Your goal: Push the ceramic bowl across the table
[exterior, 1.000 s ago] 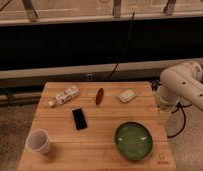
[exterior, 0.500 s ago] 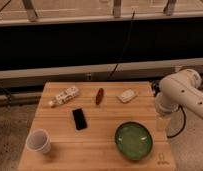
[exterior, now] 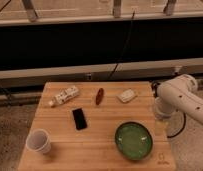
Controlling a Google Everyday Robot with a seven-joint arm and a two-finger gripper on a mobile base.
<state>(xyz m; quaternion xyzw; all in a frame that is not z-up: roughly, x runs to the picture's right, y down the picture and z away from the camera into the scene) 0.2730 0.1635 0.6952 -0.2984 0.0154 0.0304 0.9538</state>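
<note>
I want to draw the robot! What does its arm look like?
The arm is smooth and white, made of fat rounded tubes. A thin dark cable loops under it. The gripper, at its lower end by the right edge of the table, looks white too.

table (exterior: 102, 136): square, light wood | ceramic bowl (exterior: 133, 141): glossy green, upright, near front-right corner | end effector (exterior: 162, 111): beside right edge

Left of the bowl (exterior: 134, 141) the desk (exterior: 97, 152) lies bare as far as the paper cup (exterior: 39, 141) at the near left corner; a black phone (exterior: 79, 118) blocks the middle; a white bottle (exterior: 64, 96), a reddish stick (exterior: 99, 96) and a small white packet (exterior: 127, 95) line the far edge; the hand (exterior: 162, 114) hangs just off the right edge, beyond the bowl, with bare wood between them.
</note>
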